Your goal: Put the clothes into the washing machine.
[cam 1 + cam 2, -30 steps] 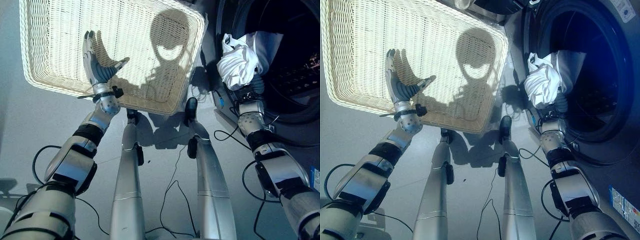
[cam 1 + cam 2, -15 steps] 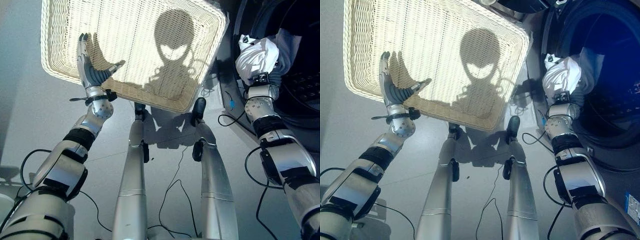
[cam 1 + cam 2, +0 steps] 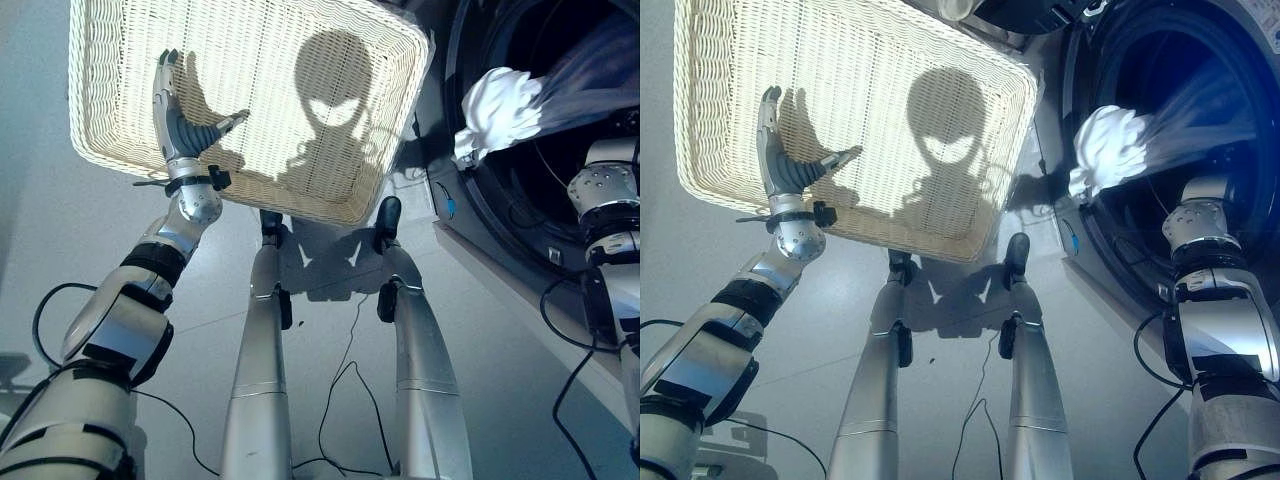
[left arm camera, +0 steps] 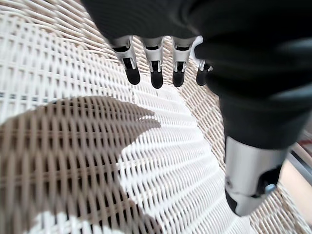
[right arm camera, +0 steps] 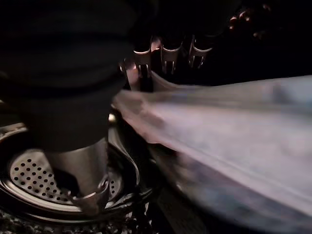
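**Garment at drum mouth, grip unverified**

Right hand (image 5: 146,63) is inside the washing machine (image 3: 1140,60) opening, past the door ring. White garment (image 3: 1108,148) is bunched at the mouth of the drum, on the basket side of that hand, with a streak of cloth trailing from it into the dark drum. In the right wrist view the cloth sweeps across just beneath the fingers (image 5: 168,58); can't tell if they're curled on it or loose.

Left hand (image 3: 180,125) hangs over the wicker basket (image 3: 100,150), fingers straight and together, thumb out to the side, holding nothing. Basket under that hand looks bare, so this is probably the last piece.

Risks as I read it:
- Bunch is sitting right at the rim. If it lets go here, the bulk could slide out over the door seal onto the floor.
- Pulling the hand out with cloth snagged on the fingers would drag the garment back out.
- Perforated drum wall (image 5: 34,183) is close beside the thumb, so contact is possible on a deeper reach.
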Robot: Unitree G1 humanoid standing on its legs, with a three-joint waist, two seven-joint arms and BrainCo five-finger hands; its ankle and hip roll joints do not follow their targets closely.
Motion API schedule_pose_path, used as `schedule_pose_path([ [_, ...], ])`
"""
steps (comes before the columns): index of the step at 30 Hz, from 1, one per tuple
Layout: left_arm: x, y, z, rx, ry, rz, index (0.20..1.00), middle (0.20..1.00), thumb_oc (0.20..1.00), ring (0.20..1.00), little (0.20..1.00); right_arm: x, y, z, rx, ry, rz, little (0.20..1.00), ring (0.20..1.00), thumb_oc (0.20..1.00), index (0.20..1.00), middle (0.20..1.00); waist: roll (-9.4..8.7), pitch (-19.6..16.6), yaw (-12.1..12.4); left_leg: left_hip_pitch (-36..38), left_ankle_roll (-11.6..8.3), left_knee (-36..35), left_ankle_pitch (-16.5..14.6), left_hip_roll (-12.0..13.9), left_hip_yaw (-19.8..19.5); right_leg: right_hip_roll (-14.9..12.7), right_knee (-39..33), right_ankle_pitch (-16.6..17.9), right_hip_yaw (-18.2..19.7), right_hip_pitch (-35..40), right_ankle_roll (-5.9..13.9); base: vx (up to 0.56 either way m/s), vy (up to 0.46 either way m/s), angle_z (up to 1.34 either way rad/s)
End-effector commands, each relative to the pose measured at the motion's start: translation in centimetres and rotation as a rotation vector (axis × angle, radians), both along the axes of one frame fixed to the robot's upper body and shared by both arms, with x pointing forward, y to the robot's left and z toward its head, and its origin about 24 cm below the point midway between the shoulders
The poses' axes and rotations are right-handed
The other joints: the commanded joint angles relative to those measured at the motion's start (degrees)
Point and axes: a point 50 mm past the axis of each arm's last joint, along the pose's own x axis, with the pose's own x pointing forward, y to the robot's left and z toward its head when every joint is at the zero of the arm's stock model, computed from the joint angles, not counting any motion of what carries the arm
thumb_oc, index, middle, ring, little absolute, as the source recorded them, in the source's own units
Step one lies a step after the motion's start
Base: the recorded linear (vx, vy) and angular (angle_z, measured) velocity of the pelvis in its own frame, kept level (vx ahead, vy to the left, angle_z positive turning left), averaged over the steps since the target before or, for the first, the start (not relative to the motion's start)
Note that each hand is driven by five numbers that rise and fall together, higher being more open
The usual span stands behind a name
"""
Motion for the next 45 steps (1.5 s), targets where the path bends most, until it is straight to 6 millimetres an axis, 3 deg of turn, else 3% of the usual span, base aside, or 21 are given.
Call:
schedule_pose_path([
  [1, -0.1, -0.3, 1.0, -0.057, -0.064, -0.019, 1.0, 1.0, 1.0, 1.0, 1.0, -3.2, -3.4, 0.9, -0.022, -0.068, -0.182, 1.0, 1.0, 1.0, 1.0, 1.0, 1.69, -1.07, 0.23, -0.19, 0.59, 5.17, -6.65, -1.62, -1.99, 1.79, -3.15, 3.72, -2.9, 1.63, 2.96, 0.0, 0.0, 0.0],
  [3, -0.2, -0.1, 1.0, -0.059, -0.066, -0.017, 1.0, 1.0, 1.0, 1.0, 1.0, -3.3, -3.4, 1.1, -0.009, -0.097, -0.181, 0.2, 0.2, 0.2, 0.2, 0.2, 1.52, -1.07, 0.01, -0.09, 0.5, 5.29, -6.74, -1.46, -1.94, 1.98, -3.07, 3.65, -2.67, 1.74, 3.0, 0.0, 0.0, 0.0],
  [11, -0.3, 0.6, 0.9, -0.055, -0.067, -0.005, 1.0, 1.0, 1.0, 1.0, 1.0, -5.3, -5.3, 0.6, 0.097, -0.098, -0.328, 0.2, 0.2, 0.2, 0.2, 0.2, 1.04, -1.07, -0.36, 0.37, 0.41, 5.07, -6.91, -1.14, -1.8, 2.3, -3.31, 3.51, -2.55, 2.4, 3.02, 0.0, 0.0, 0.0],
  [12, -0.4, 0.7, 0.9, -0.054, -0.068, -0.002, 1.0, 1.0, 1.0, 1.0, 1.0, -5.5, -5.4, 0.7, 0.114, -0.07, -0.351, 1.0, 1.0, 1.0, 1.0, 1.0, 0.91, -1.07, -0.42, 0.25, 0.47, 5.15, -6.98, -1.24, -1.94, 2.35, -3.37, 3.6, -2.48, 2.28, 3.01, 0.0, 0.0, 0.0],
  [16, -0.4, 0.9, 1.0, -0.055, -0.064, 0.001, 1.0, 1.0, 1.0, 1.0, 1.0, -5.1, -5.5, 0.2, 0.098, 0.083, -0.343, 1.0, 1.0, 1.0, 1.0, 1.0, 0.68, -1.07, -0.46, 0.24, 0.53, 5.56, -7.21, -0.99, -2.04, 2.52, -2.97, 3.41, -2.43, 2.35, 2.98, 0.0, 0.0, 0.0],
  [23, -0.2, 0.7, 2.4, -0.026, -0.067, -0.011, 1.0, 1.0, 1.0, 1.0, 1.0, -2.6, -5.1, -1.5, -0.266, 0.78, -0.171, 1.0, 1.0, 1.0, 1.0, 1.0, 0.22, -1.07, 0.24, 0.17, 0.95, 5.62, -6.97, -1.31, -2.56, 2.53, -3.46, 3.99, -2.86, 2.58, 2.88, 0.0, -0.026, 0.0],
  [28, -0.2, 0.4, 2.9, -0.017, -0.068, -0.017, 1.0, 1.0, 1.0, 1.0, 1.0, -2.6, -5.0, -1.0, -0.46, 1.049, -0.287, 1.0, 1.0, 1.0, 1.0, 1.0, 0.35, -1.07, 0.77, -0.28, 1.14, 5.87, -7.04, -1.4, -2.73, 2.37, -3.13, 3.84, -3.42, 2.31, 2.84, 0.0, -0.014, 0.0],
  [36, -0.2, 0.1, 3.5, -0.025, -0.083, -0.022, 1.0, 1.0, 1.0, 1.0, 1.0, -0.6, -1.8, 1.3, -0.718, 1.011, -0.338, 1.0, 1.0, 1.0, 1.0, 1.0, 0.84, -1.07, 0.85, -0.65, 1.36, 5.11, -6.95, -1.39, -2.51, 2.32, -3.11, 3.53, -3.48, 1.71, 2.97, 0.0, 0.0, 0.0],
  [38, -0.2, 0.0, 3.5, -0.032, -0.087, -0.024, 1.0, 1.0, 1.0, 1.0, 1.0, 0.2, -0.1, 1.8, -0.803, 0.959, -0.339, 1.0, 1.0, 1.0, 1.0, 1.0, 1.03, -1.07, 0.65, -0.8, 1.27, 5.1, -6.99, -1.29, -2.27, 2.21, -2.89, 3.24, -3.36, 1.39, 2.99, 0.0, 0.016, 0.0],
  [45, -0.2, -0.7, 2.9, -0.051, -0.105, -0.02, 1.0, 1.0, 1.0, 1.0, 1.0, 2.0, 4.7, 0.6, -0.982, 0.822, -0.271, 1.0, 1.0, 1.0, 1.0, 1.0, 1.43, -1.07, -0.15, -1.05, 0.93, 4.96, -7.57, -1.06, -1.45, 2.02, -1.99, 2.21, -2.7, 0.28, 3.12, 0.0, 0.017, 0.0],
])
